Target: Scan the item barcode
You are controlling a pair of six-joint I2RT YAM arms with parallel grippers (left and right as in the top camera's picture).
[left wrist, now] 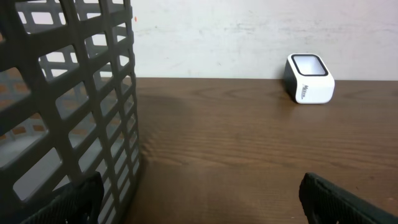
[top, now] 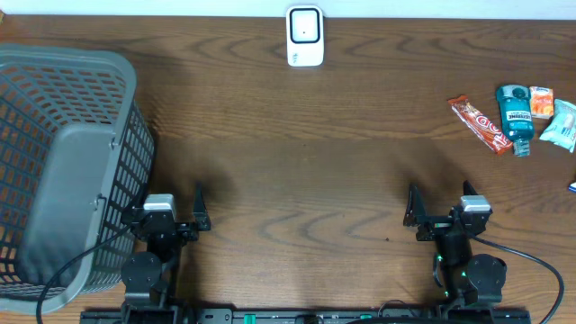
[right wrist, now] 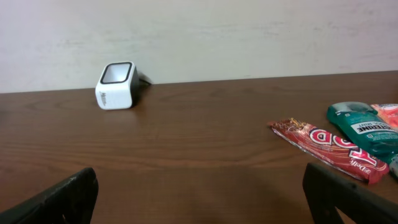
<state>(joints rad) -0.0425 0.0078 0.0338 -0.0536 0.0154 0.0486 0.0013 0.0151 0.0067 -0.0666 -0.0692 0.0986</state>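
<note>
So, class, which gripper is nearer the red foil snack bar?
Right. The right gripper is left of the red snack bar, nearer the robot; the left gripper sits far off beside the grey plastic basket.

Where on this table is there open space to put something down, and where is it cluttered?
The widest free patch is the middle, between the basket on the left, the scanner at the far edge and the candy bar on the right. The far right is crowded: candy bar, teal bottle and orange packet lie close together.
</note>
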